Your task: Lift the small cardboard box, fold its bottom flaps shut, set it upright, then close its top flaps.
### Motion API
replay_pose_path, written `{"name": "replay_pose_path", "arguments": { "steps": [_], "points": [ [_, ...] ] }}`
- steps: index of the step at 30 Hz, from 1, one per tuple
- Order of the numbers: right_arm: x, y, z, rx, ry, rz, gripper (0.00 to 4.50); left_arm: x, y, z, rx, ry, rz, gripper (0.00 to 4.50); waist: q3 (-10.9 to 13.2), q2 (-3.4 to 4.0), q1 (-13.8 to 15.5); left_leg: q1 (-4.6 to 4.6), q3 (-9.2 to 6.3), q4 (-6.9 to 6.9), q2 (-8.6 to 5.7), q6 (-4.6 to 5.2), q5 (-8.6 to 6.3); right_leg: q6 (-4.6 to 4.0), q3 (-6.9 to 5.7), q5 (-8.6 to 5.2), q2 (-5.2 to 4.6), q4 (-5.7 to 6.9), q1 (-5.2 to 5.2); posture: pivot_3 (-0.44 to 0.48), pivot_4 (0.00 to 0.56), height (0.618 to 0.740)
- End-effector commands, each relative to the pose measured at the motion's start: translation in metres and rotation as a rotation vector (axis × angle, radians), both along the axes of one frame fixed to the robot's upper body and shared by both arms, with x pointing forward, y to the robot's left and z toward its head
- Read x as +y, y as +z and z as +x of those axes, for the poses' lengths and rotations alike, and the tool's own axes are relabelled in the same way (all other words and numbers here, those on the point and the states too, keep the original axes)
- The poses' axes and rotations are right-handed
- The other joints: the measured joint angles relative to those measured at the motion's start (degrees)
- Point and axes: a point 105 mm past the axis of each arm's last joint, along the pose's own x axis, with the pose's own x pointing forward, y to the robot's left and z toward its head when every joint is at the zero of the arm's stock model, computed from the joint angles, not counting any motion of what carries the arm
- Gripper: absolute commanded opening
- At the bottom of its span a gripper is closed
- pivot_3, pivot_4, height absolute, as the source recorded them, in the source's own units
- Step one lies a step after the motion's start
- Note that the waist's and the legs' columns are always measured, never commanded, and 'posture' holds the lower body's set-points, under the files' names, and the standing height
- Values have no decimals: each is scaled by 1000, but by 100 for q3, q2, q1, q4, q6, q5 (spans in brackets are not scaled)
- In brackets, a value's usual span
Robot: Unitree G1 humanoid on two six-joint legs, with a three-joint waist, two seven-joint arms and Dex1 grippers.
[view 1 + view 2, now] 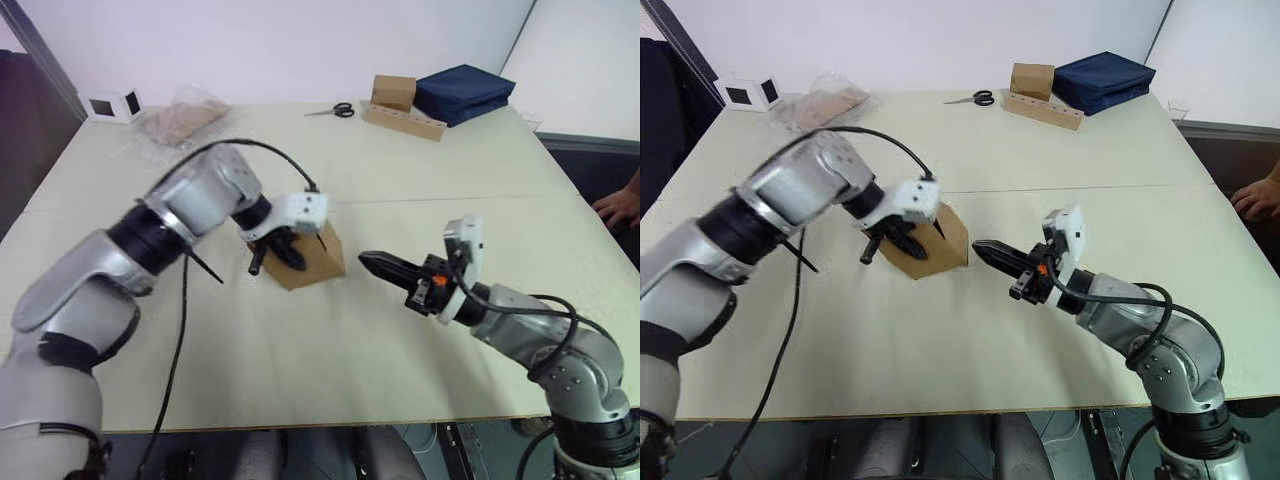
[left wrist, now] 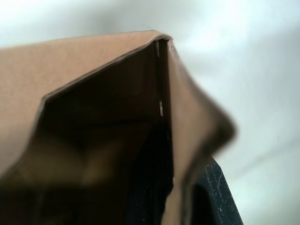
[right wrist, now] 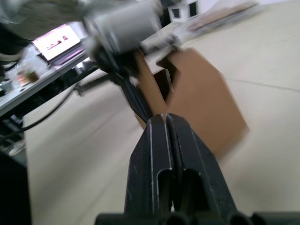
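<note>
The small cardboard box (image 1: 320,262) stands tilted on one edge at the middle of the table, its open end turned toward my left arm. My left gripper (image 1: 275,254) holds it. In the left wrist view one black finger (image 2: 216,197) lies outside a box wall (image 2: 93,61) and the other sits inside the box. My right gripper (image 1: 366,261) is shut and empty. It points at the box's right side from a short gap away, touching nothing. The right wrist view shows its closed fingertips (image 3: 158,123) in front of the box (image 3: 201,93).
A closed brown box (image 1: 393,92), scissors (image 1: 335,111), a wooden block (image 1: 404,122) and a navy bag (image 1: 463,92) sit at the back right. Back left lie a plastic bag of flat cardboard (image 1: 183,120) and a white cube (image 1: 112,104). A person's hand (image 1: 622,205) rests at the right edge.
</note>
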Motion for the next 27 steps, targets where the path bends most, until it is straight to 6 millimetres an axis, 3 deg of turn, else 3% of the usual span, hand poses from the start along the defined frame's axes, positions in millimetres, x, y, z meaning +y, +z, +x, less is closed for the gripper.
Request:
{"name": "replay_pose_path", "arguments": {
  "steps": [1,4,6,11,13,14,20,27],
  "points": [
    [2,9,-7,-59,-21,29,34,-3,-5,7,-51,-66,102,0,0,1,4,2,0,0,0,1,0,0,0,0,0,3,0,0,150,740],
    [6,7,-8,-58,-29,38,0,-6,-7,8,-42,-91,127,712,0,1,-14,12,0,4,0,2,0,0,1,0,1,14,7,0,150,740],
    [7,7,-8,-59,-35,40,0,-8,-2,7,-43,-102,124,1570,0,1,-32,17,0,10,0,3,0,0,3,0,3,25,7,0,150,740],
    [7,6,-8,-57,-49,44,0,-22,22,4,-61,-112,61,3296,1,-1,-22,26,-2,10,2,4,1,0,4,0,6,34,12,0,150,740],
    [7,6,-7,-60,-48,41,0,-31,42,-2,-60,-112,4,4242,5,-7,-20,22,-2,12,2,3,1,0,4,0,5,33,11,0,150,740],
    [7,6,-7,-61,-46,38,0,-34,50,-5,-61,-113,-18,4462,7,-8,-21,20,-2,12,2,3,1,0,4,0,5,33,10,0,150,740],
    [6,9,-1,-72,-30,25,0,-31,85,-14,-71,-72,-90,4462,7,-6,-61,23,-2,9,2,4,0,1,5,0,4,32,10,0,150,740],
    [2,15,16,-109,-46,-3,0,-15,126,-15,-46,21,-337,4462,13,-3,-157,28,-3,36,2,4,1,0,4,-1,8,67,12,0,150,740]
  ]
}}
